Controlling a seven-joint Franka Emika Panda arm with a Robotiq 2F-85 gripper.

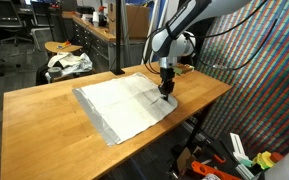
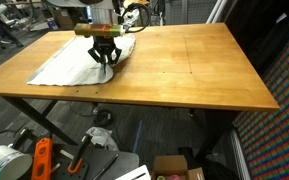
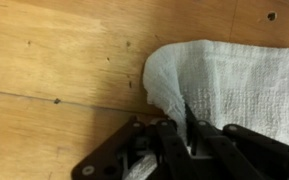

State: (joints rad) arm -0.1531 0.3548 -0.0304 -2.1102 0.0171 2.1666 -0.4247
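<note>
The jaws pinch one corner of the white cloth (image 3: 234,85), which lies spread on the desk (image 1: 44,120), so the grasp seems made while any lifting or folding is not yet begun.

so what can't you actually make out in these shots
1. Wrist view: the white towel runs off the right edge. The jaws' tips are buried in its raised fold, so how much cloth they pinch is hidden.
2. In an exterior view, the grip point is too small to read, and the top edge cuts off the arm.
3. In an exterior view, the clutter beside the wooden table is too small and blurred to name.
</note>
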